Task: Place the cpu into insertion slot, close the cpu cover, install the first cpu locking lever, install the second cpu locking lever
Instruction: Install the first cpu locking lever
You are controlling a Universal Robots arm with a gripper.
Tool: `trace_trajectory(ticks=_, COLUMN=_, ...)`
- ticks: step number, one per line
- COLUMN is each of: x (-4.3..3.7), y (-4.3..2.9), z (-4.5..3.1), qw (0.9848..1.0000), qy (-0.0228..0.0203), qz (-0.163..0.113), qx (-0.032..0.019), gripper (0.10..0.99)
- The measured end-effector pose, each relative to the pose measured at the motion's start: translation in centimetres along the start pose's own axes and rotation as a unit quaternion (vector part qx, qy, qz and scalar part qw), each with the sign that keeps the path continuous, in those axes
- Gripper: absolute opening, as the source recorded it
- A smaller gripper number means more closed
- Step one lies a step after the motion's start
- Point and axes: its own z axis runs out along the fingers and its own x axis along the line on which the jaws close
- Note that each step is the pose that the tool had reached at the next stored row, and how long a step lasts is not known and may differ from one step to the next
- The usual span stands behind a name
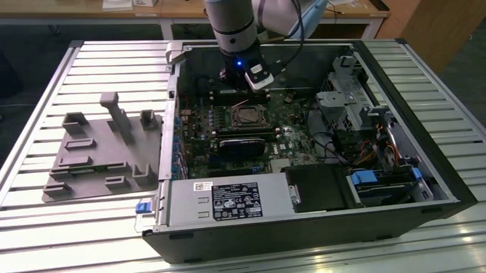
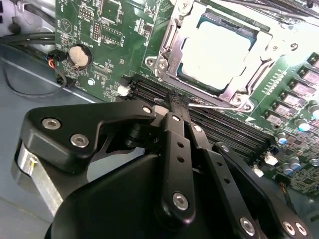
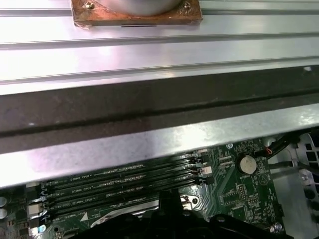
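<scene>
1. Claw, black, has its 2 fingers drawn together at the tip in the second wrist view. It is poised over the long black memory slots, just beside the socket.
2. A thin metal lever runs from right beside the fingertips along the socket's near edge. The tip does not pinch it.
3. In the exterior view the arm comes down almost upright into the open computer case, with its wrist over the green motherboard.
4. The cpu, pale and silvery, lies flat in the insertion slot.
5. The cpu cover, a shiny metal frame, lies down around the chip, and its cut-out shows the chip's top.
6. A grey fixture sits on the slatted table, to the exterior view's left of the case.
</scene>
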Motion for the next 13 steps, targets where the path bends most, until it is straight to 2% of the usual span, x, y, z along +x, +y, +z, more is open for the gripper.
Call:
trace_trajectory(ticks=8, x=0.36, y=0.43, z=0.20, qw=1.0000, qy=-0.0026, qz=0.008, qx=0.0025, gripper=0.102)
trace_trajectory(ticks=13, x=0.42, y=0.53, z=0.36, qw=0.9997, qy=-0.0056, qz=0.022, qx=0.0060, gripper=0.102)
